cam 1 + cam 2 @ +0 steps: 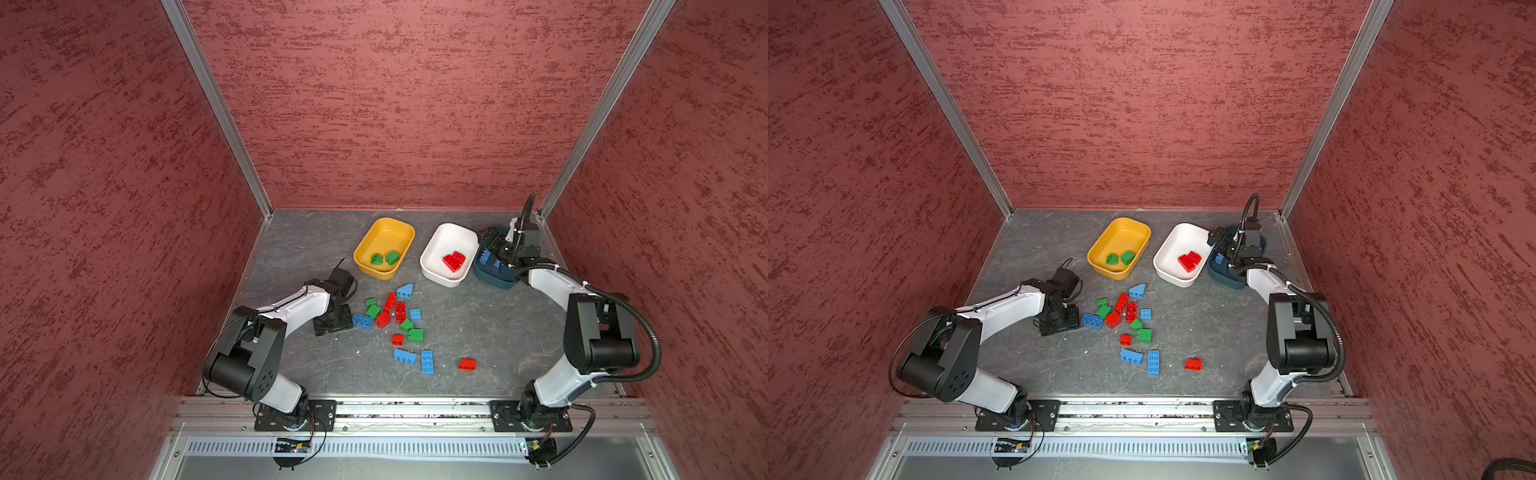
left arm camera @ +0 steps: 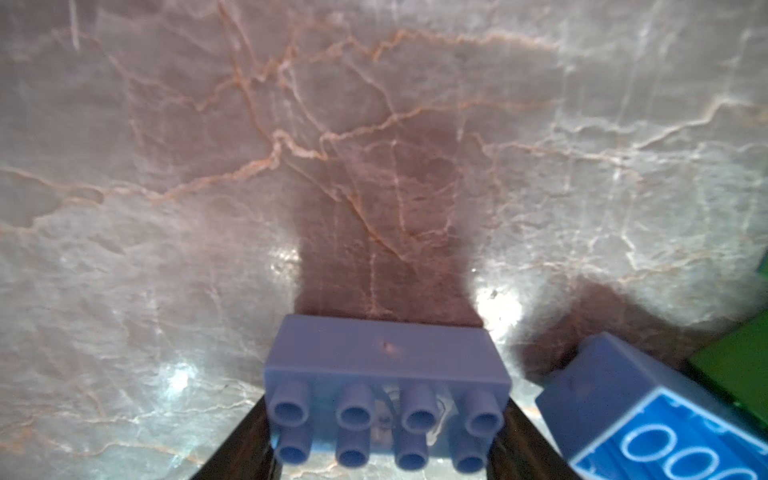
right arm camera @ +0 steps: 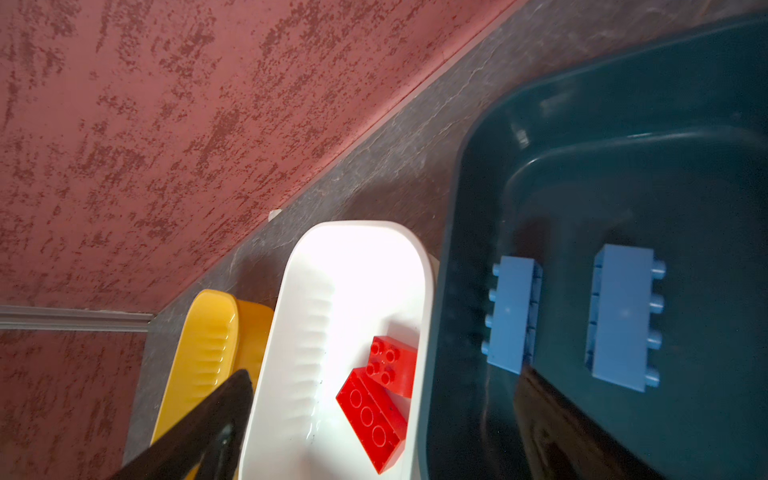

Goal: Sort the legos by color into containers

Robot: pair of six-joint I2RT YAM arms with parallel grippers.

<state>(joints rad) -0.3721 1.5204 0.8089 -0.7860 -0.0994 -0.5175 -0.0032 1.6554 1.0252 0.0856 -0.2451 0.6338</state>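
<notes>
My left gripper (image 2: pixel 388 440) is low over the table beside the loose pile of legos (image 1: pixel 395 311). It is shut on the two short ends of a blue lego (image 2: pixel 386 357), whose studs face the camera. In both top views that lego is hidden under the gripper (image 1: pixel 334 326). A second blue lego (image 2: pixel 665 415) lies just beside it. My right gripper (image 3: pixel 384 374) hangs open and empty above the dark teal container (image 3: pixel 623 166), which holds two blue legos (image 3: pixel 513 316). The white container (image 1: pixel 449 241) holds two red legos (image 1: pixel 454 261). The yellow container (image 1: pixel 390 232) holds two green ones (image 1: pixel 385 258).
Red, green and blue bricks are scattered mid-table, with two blue ones (image 1: pixel 427 361) and a lone red one (image 1: pixel 467 364) nearer the front rail. The three tubs stand in a row by the back wall. Red walls enclose the table on three sides.
</notes>
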